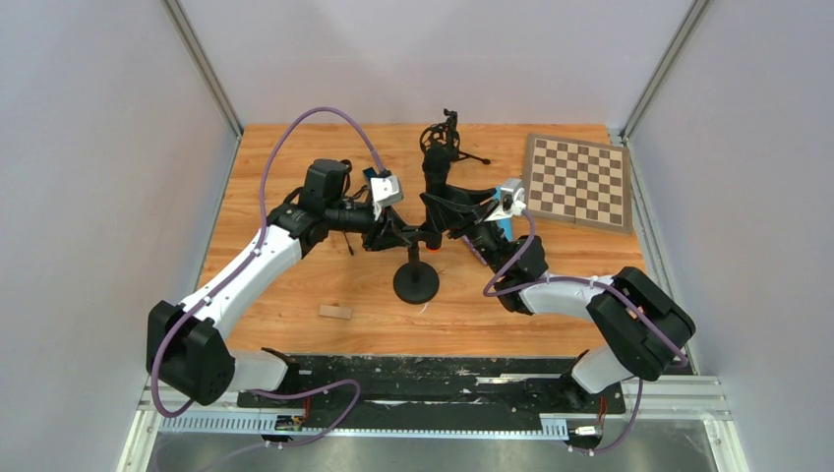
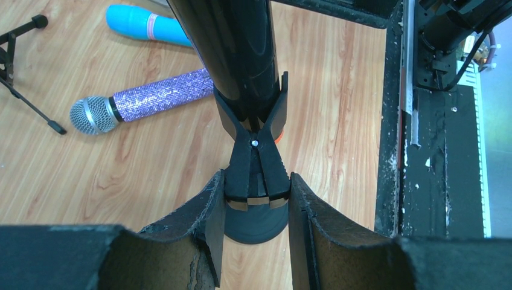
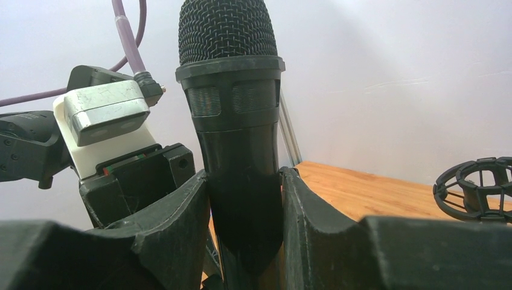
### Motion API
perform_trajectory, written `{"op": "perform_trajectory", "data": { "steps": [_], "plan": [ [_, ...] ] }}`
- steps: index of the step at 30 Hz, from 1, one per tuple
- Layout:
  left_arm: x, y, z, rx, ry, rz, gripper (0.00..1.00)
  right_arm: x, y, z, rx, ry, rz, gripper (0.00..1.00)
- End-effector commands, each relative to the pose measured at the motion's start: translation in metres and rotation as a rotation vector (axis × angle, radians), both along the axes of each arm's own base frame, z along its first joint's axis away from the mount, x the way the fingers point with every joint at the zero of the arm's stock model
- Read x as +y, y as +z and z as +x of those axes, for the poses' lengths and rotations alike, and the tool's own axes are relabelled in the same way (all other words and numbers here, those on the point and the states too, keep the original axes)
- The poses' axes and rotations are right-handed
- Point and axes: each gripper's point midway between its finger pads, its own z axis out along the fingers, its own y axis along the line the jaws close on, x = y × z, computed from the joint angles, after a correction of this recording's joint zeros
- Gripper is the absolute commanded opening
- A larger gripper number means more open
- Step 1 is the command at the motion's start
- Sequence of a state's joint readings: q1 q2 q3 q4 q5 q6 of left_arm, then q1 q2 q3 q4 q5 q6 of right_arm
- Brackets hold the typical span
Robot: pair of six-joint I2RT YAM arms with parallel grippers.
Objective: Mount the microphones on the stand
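Top external view: two arms meet over the middle of a wooden table [image 1: 462,315], both reaching to a black stand.
Left arm [image 1: 246,270]: reaches in from the near left to the upper part of the stand.
Wood block [image 1: 334,312]: small and flat on the table near the front, left of the stand's base and apart from it.
Left jaws: closed on the handle end of the clip [image 2: 253,154], one on each side and touching it.
Clip: black, shaped like a clothes peg, sitting above the stand's round base. Its forked front end is spread around the lower body of the black microphone.
Stand [image 1: 416,282]: round base resting on the table, post upright.
Black microphone [image 3: 232,90]: upright with its mesh head on top. A bit of orange shows just behind the clip in the left wrist view.
Right jaws: closed on the black microphone's body below the head, pressing on both sides.
Small tripod [image 1: 445,136]: at the back of the table behind the stand, with a ring-shaped holder on top.
Purple microphone [image 2: 145,103]: glittery with a silver mesh head, lying flat on the table.
Blue microphone [image 2: 148,25]: lying flat on the table near the purple one.
Right arm [image 1: 565,293]: comes in from the near right, bent toward the stand.
Chessboard [image 1: 577,181]: flat at the back right of the table.
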State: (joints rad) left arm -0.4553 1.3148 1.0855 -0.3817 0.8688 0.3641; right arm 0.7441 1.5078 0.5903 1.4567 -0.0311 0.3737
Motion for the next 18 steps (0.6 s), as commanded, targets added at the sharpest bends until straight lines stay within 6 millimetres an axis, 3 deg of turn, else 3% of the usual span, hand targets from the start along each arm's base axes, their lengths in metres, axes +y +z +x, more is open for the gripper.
{"op": "perform_trajectory", "data": {
  "steps": [1, 7, 9, 14, 18],
  "plan": [
    [-0.0047, 0.0154, 0.0257, -0.155, 0.036, -0.019, 0.00, 0.0106, 0.0714, -0.0663, -0.125, 0.268, 0.261, 0.00],
    [-0.0041, 0.0144, 0.0291, -0.152, 0.053, -0.011, 0.00, 0.0119, 0.0698, -0.0674, -0.124, 0.266, 0.256, 0.00],
    [-0.0032, 0.0139, 0.0303, -0.155, 0.057, -0.006, 0.07, 0.0121, 0.0691, -0.0672, -0.127, 0.263, 0.252, 0.00],
    [-0.0034, 0.0134, 0.0310, -0.152, 0.062, -0.004, 0.45, 0.0125, 0.0678, -0.0674, -0.134, 0.259, 0.242, 0.00],
    [-0.0014, 0.0117, 0.0330, -0.155, 0.082, 0.002, 0.65, 0.0150, 0.0649, -0.0665, -0.132, 0.259, 0.233, 0.00]
  ]
}}
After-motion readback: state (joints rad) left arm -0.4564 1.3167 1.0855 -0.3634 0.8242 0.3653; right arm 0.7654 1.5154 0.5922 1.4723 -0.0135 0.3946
